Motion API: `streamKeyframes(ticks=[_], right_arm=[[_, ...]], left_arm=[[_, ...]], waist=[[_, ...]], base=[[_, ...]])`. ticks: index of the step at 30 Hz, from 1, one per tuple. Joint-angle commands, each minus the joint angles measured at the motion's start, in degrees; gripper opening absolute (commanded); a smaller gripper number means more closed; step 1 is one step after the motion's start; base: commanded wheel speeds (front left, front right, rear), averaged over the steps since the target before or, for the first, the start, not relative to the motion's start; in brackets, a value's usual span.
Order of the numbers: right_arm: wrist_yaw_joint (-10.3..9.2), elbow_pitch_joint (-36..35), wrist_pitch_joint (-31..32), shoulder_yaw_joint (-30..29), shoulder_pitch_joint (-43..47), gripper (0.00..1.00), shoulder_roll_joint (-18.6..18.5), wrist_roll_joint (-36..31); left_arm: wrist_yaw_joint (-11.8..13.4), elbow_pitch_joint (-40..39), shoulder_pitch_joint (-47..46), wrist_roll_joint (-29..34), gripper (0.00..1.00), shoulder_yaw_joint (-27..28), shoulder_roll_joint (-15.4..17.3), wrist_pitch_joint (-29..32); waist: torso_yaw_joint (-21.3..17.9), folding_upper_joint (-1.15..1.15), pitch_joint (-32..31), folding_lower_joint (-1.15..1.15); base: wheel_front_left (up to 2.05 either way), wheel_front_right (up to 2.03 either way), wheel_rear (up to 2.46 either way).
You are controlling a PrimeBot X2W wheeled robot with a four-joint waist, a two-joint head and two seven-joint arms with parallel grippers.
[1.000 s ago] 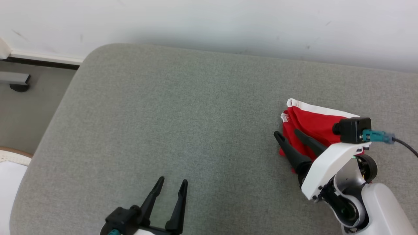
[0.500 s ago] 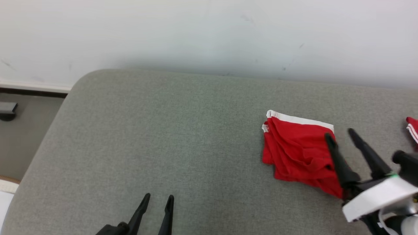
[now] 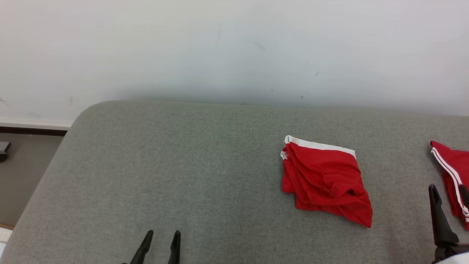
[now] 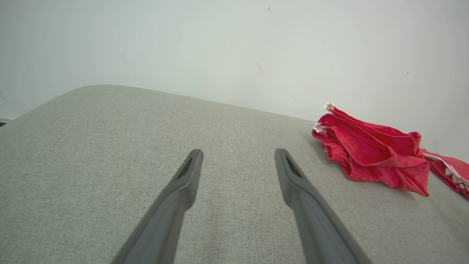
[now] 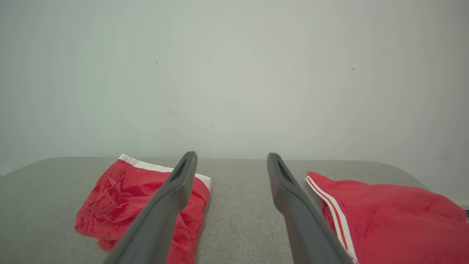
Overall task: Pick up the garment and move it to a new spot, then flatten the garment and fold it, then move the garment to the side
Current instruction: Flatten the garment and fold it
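No word, number, brand or sign can be read. The folded red garment point(image 3: 324, 183) has what looks like a small white tag point(image 4: 318, 128) at the corner by its white band. The tag carries reddish marks that are too small and blurred to make out.

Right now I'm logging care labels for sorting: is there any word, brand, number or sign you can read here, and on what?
No text can be read.
White tag at the corner of the folded red garment: reddish marks, too small and blurred to read.
Striped red garment: white stripes, no lettering visible.
Wall and grey cushion: scuffs, no writing.
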Motion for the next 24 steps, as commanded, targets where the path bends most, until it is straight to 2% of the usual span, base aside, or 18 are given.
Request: streamKeyframes(ticks=[1, 6, 12, 14, 15, 24], right_arm=[[0.15, 2.0, -1.8, -0.4, 1.4, 1.00, -0.9, -1.0], [0.15, 7.0, -4.8, -1.1, 1.9, 1.00, -1.2, -1.8], [0.15, 8.9, -5.8, -0.1, -1.4, 1.00, -2.5, -1.6], [0.14, 9.4, -5.1, 0.7, -3.5, 0.40, -3.6, -2.2], [0.14, 9.8, -4.5, 1.3, -4.9, 0.00, -4.0, -2.4], [0.09, 17.2, 0.0, 8.7, -16.7, 0.00, -6.1, -3.8]], left_arm=[[0.0, -0.3, 1.1, 1.1, 1.00, 0.5, 0.2, 0.0], [-0.1, -0.7, 1.8, 1.4, 1.00, 1.0, 0.2, 0.0], [-0.4, -1.0, 1.0, 2.1, 1.00, 1.4, 0.2, 0.0], [-0.7, -1.2, 0.2, 2.4, 1.00, 1.6, 0.2, 0.0], [-0.8, -1.3, -0.4, 2.6, 1.00, 1.6, 0.2, 0.0], [-1.4, -0.8, -4.8, 2.2, 1.00, 1.2, 0.2, 0.0]], waist=[[-0.3, 0.00, -0.6, 0.01], [-0.3, 0.00, -0.9, 0.01], [0.1, 0.00, 0.5, 0.01], [0.4, 0.00, 1.8, 0.01], [0.6, 0.00, 2.6, 0.01], [3.4, 0.00, 8.5, 0.01]], base=[[0.00, 0.00, 0.00], [0.00, 0.00, 0.00], [0.00, 0.00, 0.00], [0.00, 0.00, 0.00], [0.00, 0.00, 0.00], [0.00, 0.00, 0.00]])
